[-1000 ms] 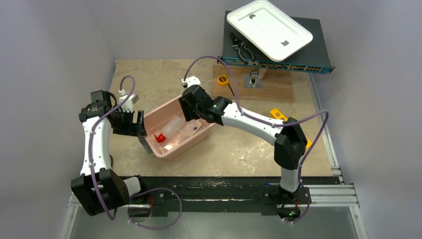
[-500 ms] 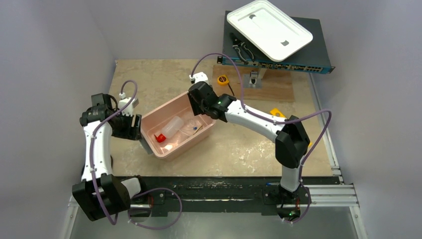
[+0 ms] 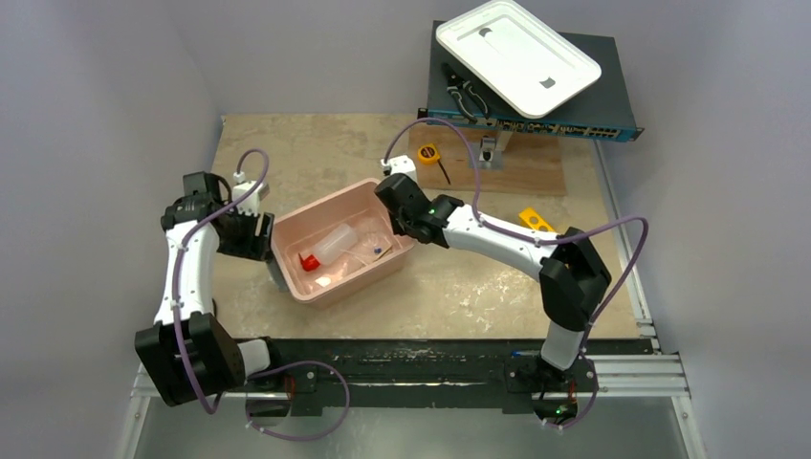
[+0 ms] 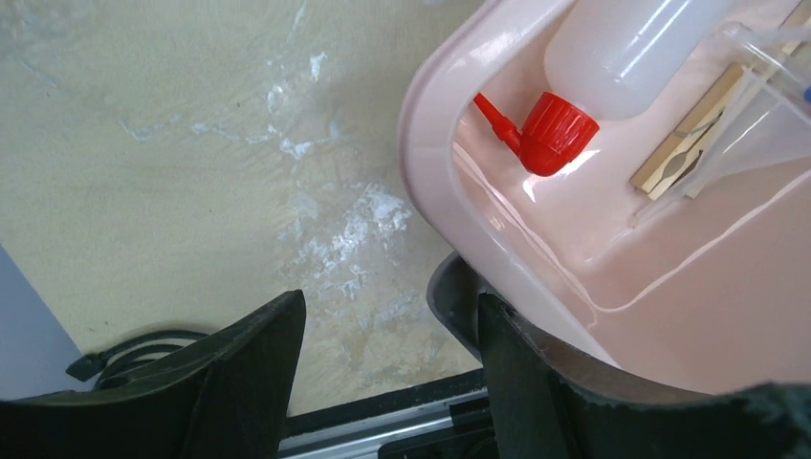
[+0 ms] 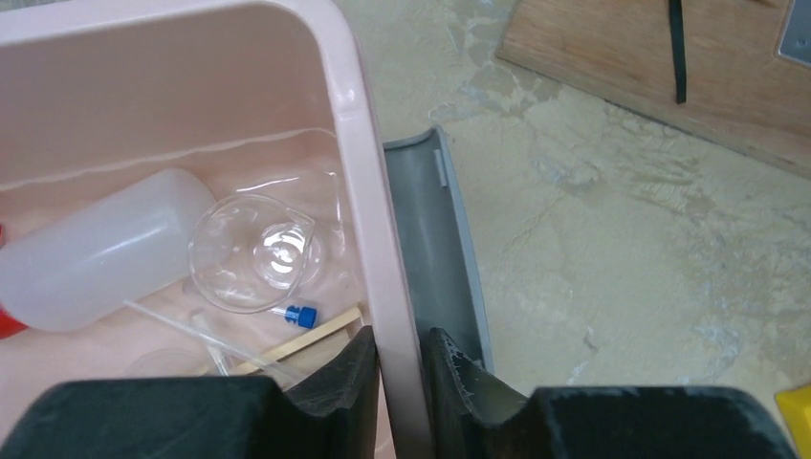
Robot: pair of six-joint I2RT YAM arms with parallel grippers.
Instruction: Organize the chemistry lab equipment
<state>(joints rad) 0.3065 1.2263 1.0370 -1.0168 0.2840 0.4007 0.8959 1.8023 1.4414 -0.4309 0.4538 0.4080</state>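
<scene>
A pink bin [image 3: 356, 196] holds the translucent squeeze bottle [image 3: 332, 243] with its red nozzle [image 4: 552, 132], a thin clear tube with a blue tip [image 5: 302, 316], a wooden stick [image 5: 311, 337] and a clear glass dish [image 5: 252, 251]. My right gripper [image 5: 400, 352] is shut on the bin's right rim [image 5: 356, 143], one finger inside and one outside. At the bin's left end my left gripper [image 4: 387, 330] stands open with only table in its gap; its right finger [image 4: 521, 363] lies over the bin's grey handle [image 4: 454, 292]. A yellow rack [image 3: 535, 220] lies partly under my right arm.
A small yellow tape measure [image 3: 427, 153] and a wooden board [image 3: 521, 170] lie behind the bin. At the back right a white tray [image 3: 516, 53] and black-handled pliers [image 3: 465, 94] rest on a dark flat box [image 3: 593, 120]. A grey handle [image 5: 435, 239] runs along the bin's right side.
My right gripper has moved from inside the bin to its right rim and closed on it. My left gripper has closed a little at the bin's left end.
</scene>
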